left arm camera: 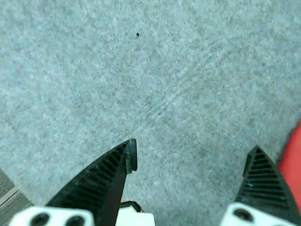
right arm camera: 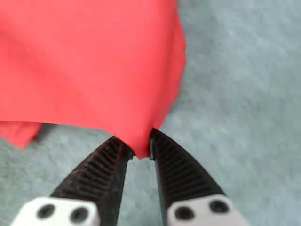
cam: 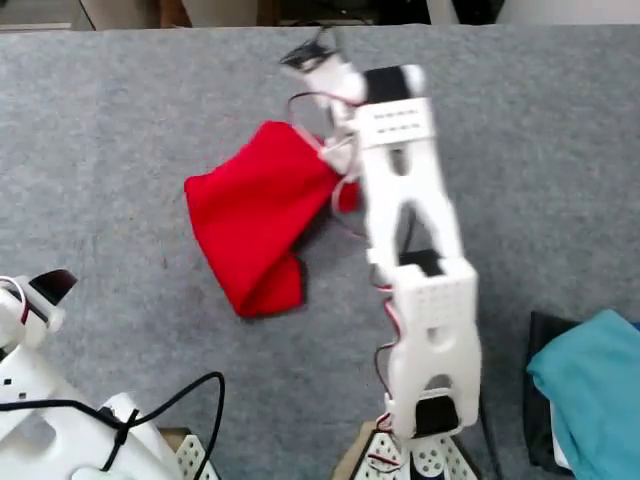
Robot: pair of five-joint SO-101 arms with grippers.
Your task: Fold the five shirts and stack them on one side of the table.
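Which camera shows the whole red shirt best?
The high view: the red shirt shows almost whole there. The right wrist view shows a corner pinched in the right gripper; the left wrist view catches a red sliver.

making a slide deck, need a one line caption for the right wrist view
Right gripper pinching an edge of the red shirt over the grey table
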